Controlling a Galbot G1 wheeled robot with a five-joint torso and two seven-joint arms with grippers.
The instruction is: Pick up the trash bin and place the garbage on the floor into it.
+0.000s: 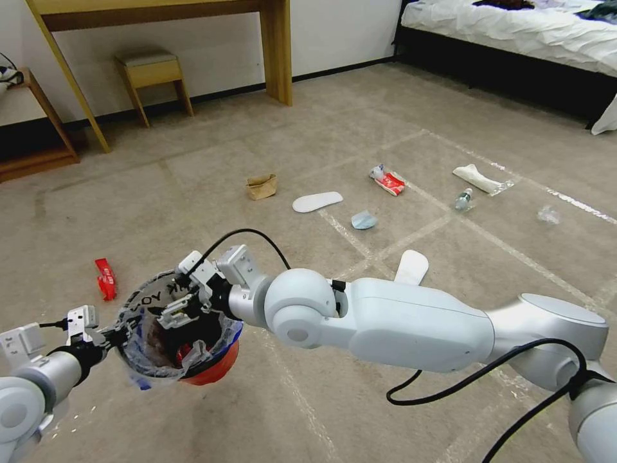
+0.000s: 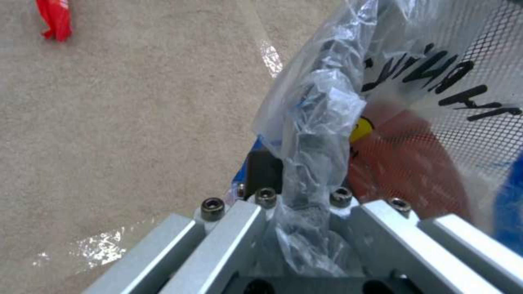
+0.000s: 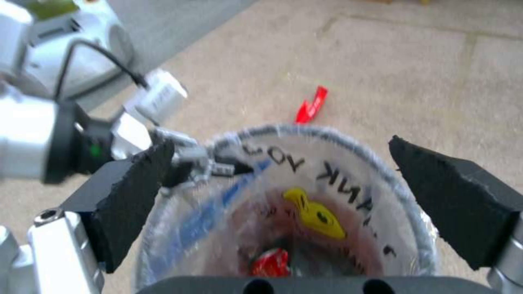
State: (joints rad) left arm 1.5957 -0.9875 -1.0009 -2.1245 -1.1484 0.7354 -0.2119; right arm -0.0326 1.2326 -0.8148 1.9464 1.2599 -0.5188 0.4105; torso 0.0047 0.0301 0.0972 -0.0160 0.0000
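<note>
Trash bin (image 1: pixel 193 347), red with a lettered clear liner, hangs off the floor (image 1: pixel 212 167) at near left, its rim pinched by the left end effector (image 1: pixel 114 334). The right end effector (image 1: pixel 183 308) hovers over its mouth, pads spread wide and empty. A red wrapper (image 3: pixel 269 263) already lies inside. Left on the carpet: another red wrapper (image 1: pixel 105 278), brown paper bag (image 1: pixel 261 186), two white slippers (image 1: pixel 317 201), blue mask (image 1: pixel 364 220), bottle (image 1: pixel 463 199). The right wrist view shows the bin's contents; the left wrist view shows liner bunched between the clamping fingers (image 2: pixel 240 228).
</note>
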